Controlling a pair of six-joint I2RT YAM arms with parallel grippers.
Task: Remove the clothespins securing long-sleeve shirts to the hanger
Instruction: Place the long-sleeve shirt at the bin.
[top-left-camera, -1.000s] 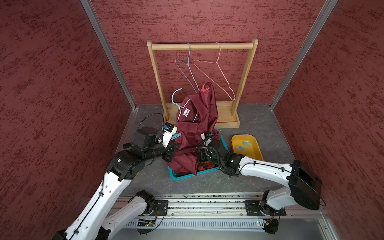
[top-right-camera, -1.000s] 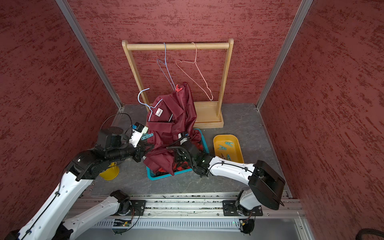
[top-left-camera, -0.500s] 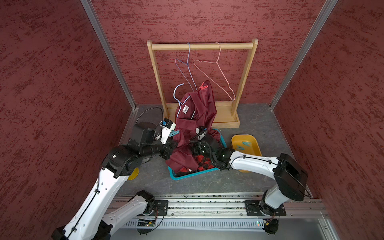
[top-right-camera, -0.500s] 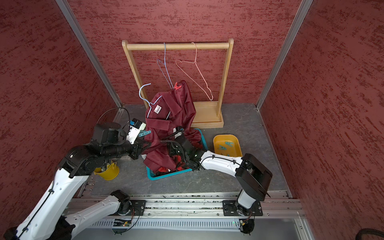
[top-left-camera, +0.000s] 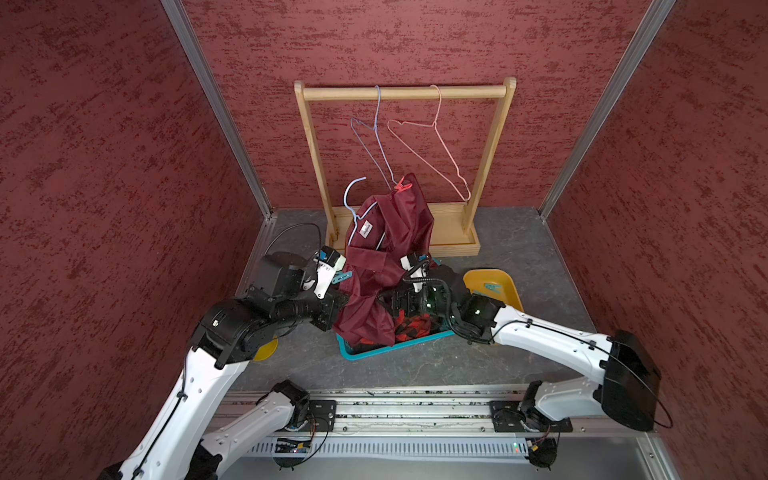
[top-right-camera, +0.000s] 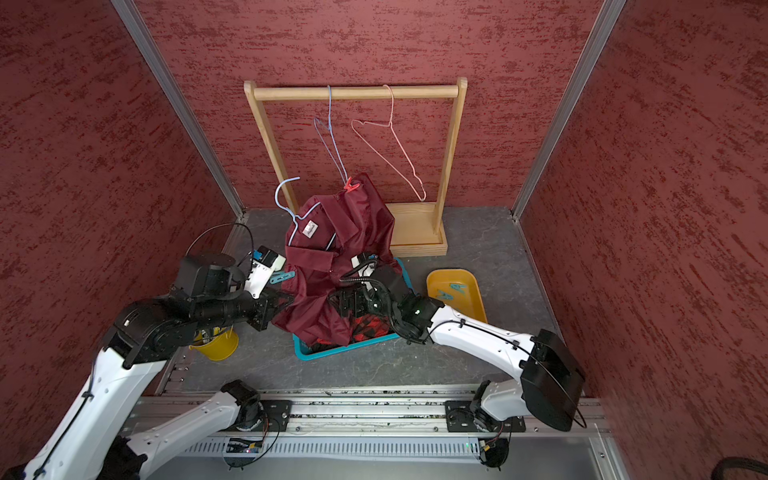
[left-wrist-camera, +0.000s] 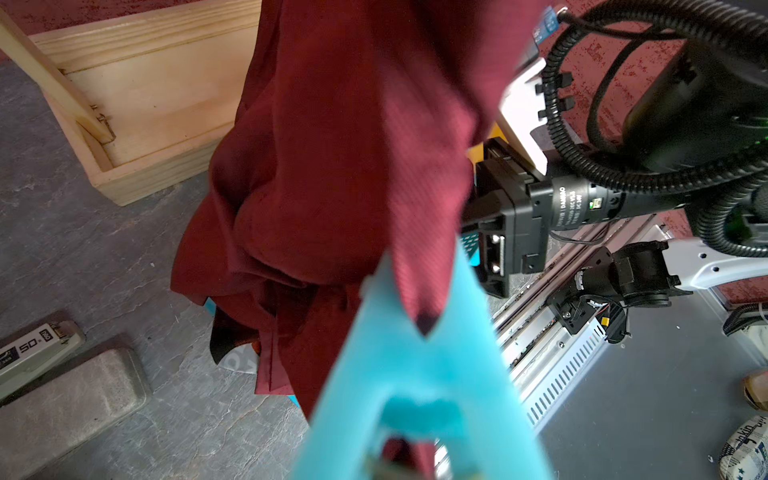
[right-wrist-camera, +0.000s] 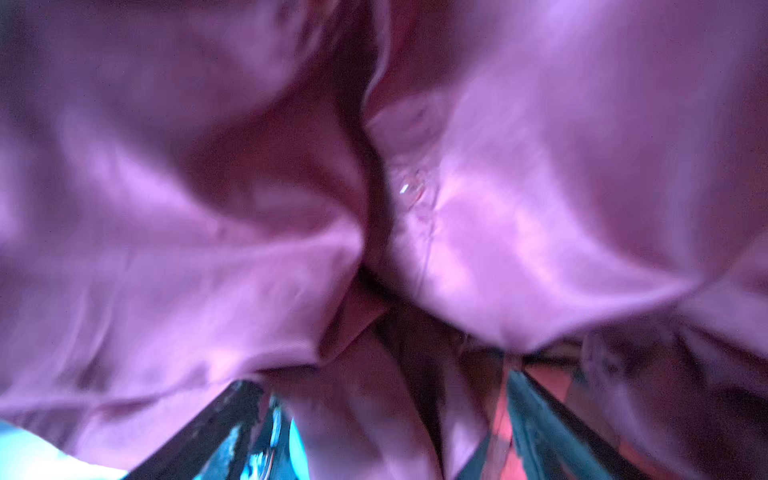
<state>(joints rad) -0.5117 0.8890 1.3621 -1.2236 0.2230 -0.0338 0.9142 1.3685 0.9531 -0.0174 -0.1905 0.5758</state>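
**Top views:** wooden rack (top-left-camera: 405, 92) at desk (top-left-camera: 519, 249) back edge, ctr. On its rod, bare: blue wire hanger (top-left-camera: 377, 112) + pink wire hanger (top-left-camera: 436, 108).
- Task item: maroon satin shirt (top-left-camera: 386, 249) on light-blue hanger (top-left-camera: 348, 199), hook free of rod. Shirt is raised over teal basket (top-left-camera: 374, 353) at desk ctr. Hem drapes into basket beside plaid shirt (top-left-camera: 415, 324).
- At shirt's top point: red clothespin (top-left-camera: 401, 187).
- Twd right edge: yellow tray (top-left-camera: 507, 297) w/ loose teal clothespins (top-left-camera: 492, 287). By left edge: yellow bucket (top-right-camera: 216, 349).
- L gripper (top-left-camera: 338, 305) at shirt's left side, teal clothespin (top-left-camera: 343, 277) just above it.
- R gripper (top-left-camera: 392, 299) tucked under shirt, over basket.

**L wrist:** teal clothespin blurred, nose pinched on maroon fabric. L gripper clenched on the fabric behind it; fingers mostly hidden.

**R wrist:** satin fills view. R fingers (right-wrist-camera: 216, 419) spread wide, released; cloth lies loose between them.
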